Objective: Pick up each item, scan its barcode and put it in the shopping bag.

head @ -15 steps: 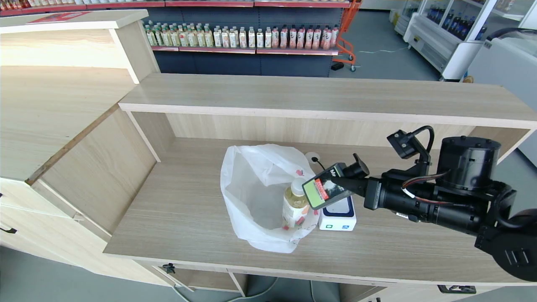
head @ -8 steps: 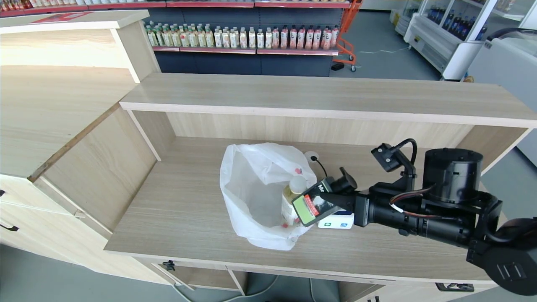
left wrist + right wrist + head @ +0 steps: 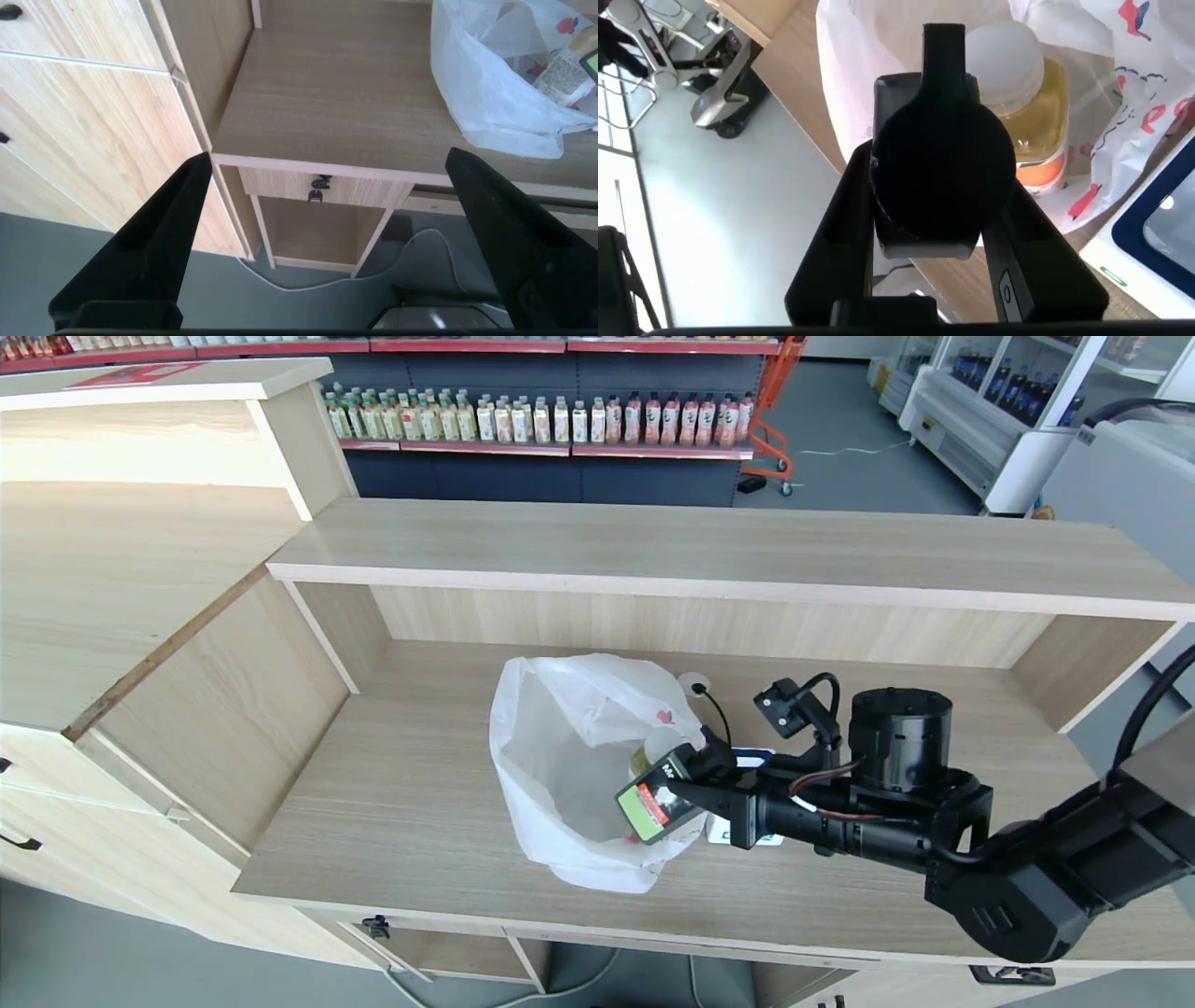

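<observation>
A white shopping bag [image 3: 569, 756] stands open on the wooden counter [image 3: 401, 803], with a yellow drink bottle [image 3: 658, 747] upright inside it. My right gripper [image 3: 680, 786] is shut on a dark pack with a green and red label [image 3: 646, 805], held at the bag's right rim beside the bottle. In the right wrist view the pack [image 3: 924, 201] sits in my right gripper [image 3: 941, 140] just above the bottle [image 3: 1036, 112] and the bag [image 3: 868, 56]. The white and blue scanner [image 3: 767, 838] lies behind the right arm. My left gripper [image 3: 327, 168] hangs open, off the counter's front edge.
A raised shelf [image 3: 709, 551] runs along the counter's back, with side walls at both ends. A cable grommet [image 3: 695, 686] sits behind the bag. Under the counter's front edge is a drawer with a lock [image 3: 318, 187]. Bare counter lies to the left of the bag.
My right arm has moved left and down with the pack, from above the scanner to the bag's right rim. The bag and bottle have stayed put.
</observation>
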{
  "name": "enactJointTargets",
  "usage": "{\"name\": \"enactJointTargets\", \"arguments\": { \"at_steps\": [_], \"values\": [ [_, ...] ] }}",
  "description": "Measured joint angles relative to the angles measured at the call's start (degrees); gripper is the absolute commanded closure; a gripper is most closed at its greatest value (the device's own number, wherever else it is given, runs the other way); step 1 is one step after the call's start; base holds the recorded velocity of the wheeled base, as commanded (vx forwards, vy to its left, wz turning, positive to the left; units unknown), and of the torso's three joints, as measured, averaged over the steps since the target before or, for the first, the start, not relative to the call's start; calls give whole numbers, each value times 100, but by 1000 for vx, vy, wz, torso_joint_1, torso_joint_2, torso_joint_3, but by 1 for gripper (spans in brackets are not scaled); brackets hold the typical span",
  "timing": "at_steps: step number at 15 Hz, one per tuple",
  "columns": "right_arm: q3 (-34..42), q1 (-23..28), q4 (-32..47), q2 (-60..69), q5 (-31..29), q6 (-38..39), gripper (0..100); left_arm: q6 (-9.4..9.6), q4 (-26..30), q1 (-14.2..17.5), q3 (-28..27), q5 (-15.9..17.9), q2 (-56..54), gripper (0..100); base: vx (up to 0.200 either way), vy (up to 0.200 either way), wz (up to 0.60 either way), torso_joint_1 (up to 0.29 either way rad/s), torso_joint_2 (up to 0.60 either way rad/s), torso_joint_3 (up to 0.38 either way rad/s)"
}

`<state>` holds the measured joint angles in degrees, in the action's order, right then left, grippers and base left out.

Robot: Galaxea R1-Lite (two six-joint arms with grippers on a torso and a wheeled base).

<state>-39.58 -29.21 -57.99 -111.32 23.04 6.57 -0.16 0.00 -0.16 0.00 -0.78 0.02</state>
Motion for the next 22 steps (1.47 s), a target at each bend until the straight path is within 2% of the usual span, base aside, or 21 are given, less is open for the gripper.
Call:
{"name": "enactJointTargets", "arguments": {
  "at_steps": [9, 22],
  "values": [
    [-614, 33, -384, -1006, 11, -69, 100, 2, 0, -2, 0, 2, 0, 0, 0, 0, 0, 0, 0, 0],
    [-571, -98, -336, -1128, 0, -255, 100, 0, 0, -2, 0, 0, 0, 0, 0, 0, 0, 0, 0, 0]
  ]
}}
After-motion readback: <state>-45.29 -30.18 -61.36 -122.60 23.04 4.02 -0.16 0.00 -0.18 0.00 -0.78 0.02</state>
